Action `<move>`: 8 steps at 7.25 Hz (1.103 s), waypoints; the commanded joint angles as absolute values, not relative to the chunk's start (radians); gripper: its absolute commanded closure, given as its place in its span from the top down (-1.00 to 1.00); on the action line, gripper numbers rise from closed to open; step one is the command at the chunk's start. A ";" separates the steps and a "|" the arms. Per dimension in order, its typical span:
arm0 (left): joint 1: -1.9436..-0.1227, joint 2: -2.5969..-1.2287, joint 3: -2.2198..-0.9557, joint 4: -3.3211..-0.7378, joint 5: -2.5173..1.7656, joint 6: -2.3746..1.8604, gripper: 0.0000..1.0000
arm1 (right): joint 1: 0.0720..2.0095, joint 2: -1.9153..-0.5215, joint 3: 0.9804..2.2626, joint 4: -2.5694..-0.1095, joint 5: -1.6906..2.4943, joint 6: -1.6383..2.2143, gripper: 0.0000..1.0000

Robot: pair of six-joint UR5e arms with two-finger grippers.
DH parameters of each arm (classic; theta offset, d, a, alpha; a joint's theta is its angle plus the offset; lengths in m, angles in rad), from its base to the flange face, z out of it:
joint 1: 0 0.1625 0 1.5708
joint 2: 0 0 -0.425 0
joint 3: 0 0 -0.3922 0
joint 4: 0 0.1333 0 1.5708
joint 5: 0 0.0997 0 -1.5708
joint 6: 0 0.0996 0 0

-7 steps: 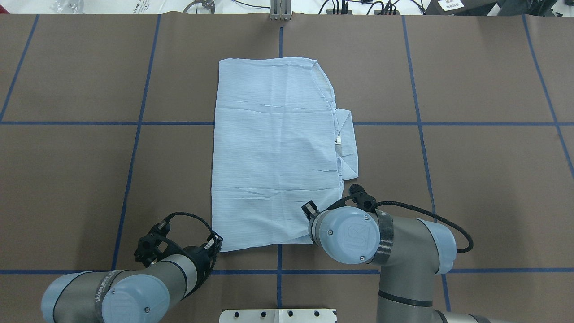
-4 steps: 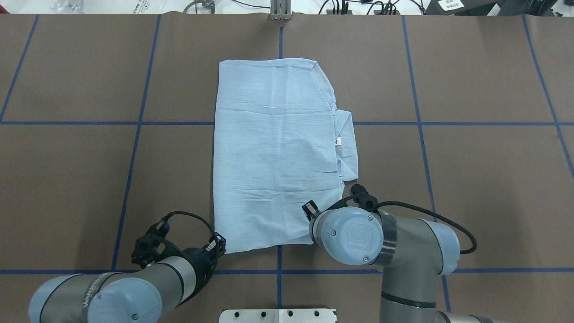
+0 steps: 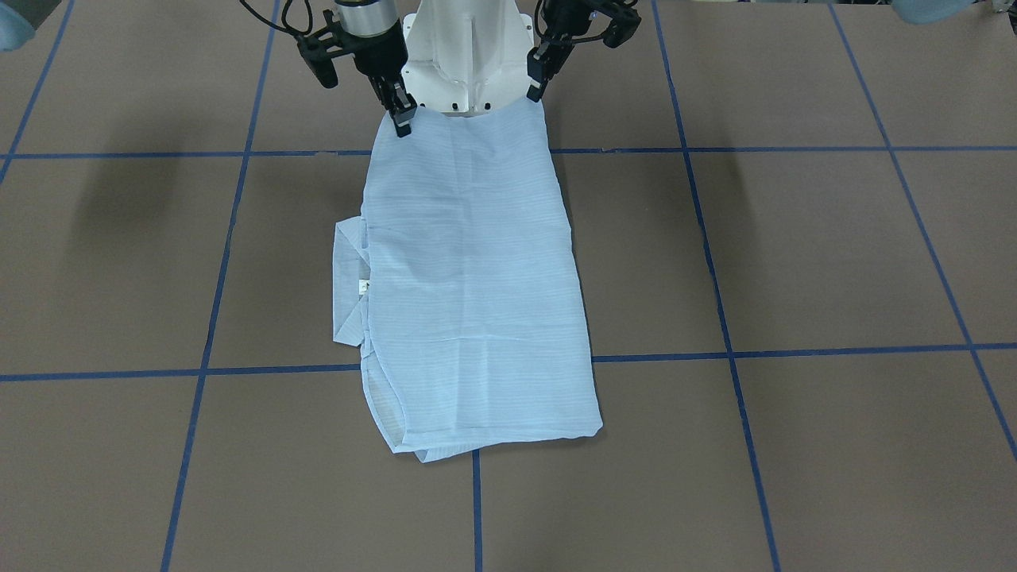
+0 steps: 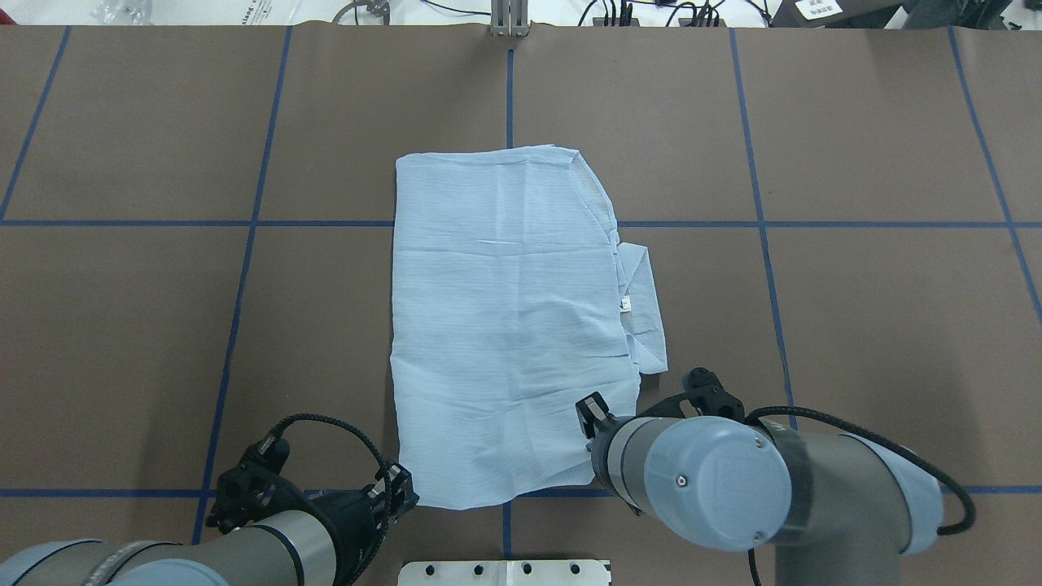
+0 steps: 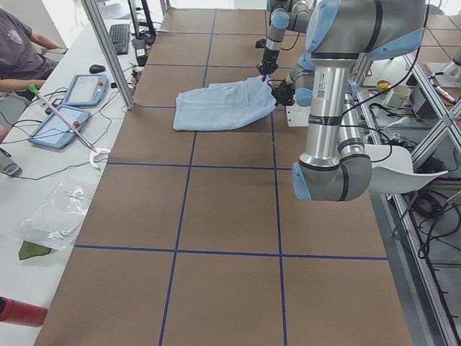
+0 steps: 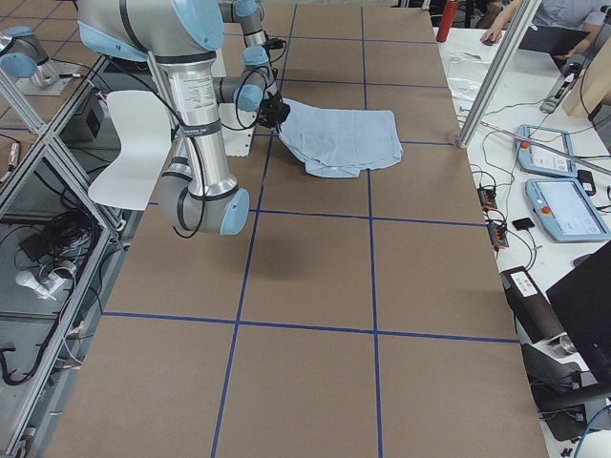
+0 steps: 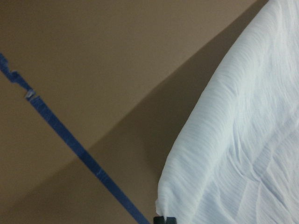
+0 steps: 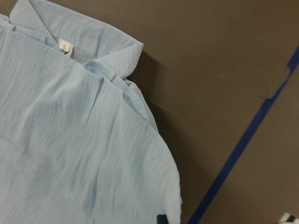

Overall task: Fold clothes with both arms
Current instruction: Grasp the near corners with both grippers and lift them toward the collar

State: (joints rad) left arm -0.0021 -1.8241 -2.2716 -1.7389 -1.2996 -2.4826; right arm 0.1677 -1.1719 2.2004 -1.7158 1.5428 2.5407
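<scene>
Shirt (image 4: 505, 325) lies folded in a long panel mid-table (image 4: 855, 325), collar (image 4: 643, 301) to the right. The left gripper (image 3: 535, 91) and right gripper (image 3: 403, 121) each pinch a near corner. Judged best: raise both evenly, edge taut, then carry it far.
</scene>
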 commanded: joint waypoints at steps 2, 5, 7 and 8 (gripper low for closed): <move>-0.037 -1.830 -2.413 -1.687 -1.363 -2.508 -1.00 | 0.185 -1.161 2.324 -1.825 1.534 2.611 -1.00; -0.223 -1.893 -2.373 -1.687 -1.411 -2.400 -1.00 | 0.349 -1.089 2.260 -1.812 1.543 2.594 -1.00; -0.371 -1.968 -2.247 -1.695 -1.515 -2.309 -1.00 | 0.464 -1.029 2.093 -1.696 1.612 2.559 -1.00; -0.421 -1.995 -2.188 -1.704 -1.517 -2.266 -1.00 | 0.509 -1.016 2.076 -1.692 1.659 2.540 -1.00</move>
State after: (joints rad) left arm -0.3514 -1.9559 -2.2659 -1.6951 -1.4946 -2.3186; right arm 0.4454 -1.0360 2.1195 -1.7213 1.6022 2.5629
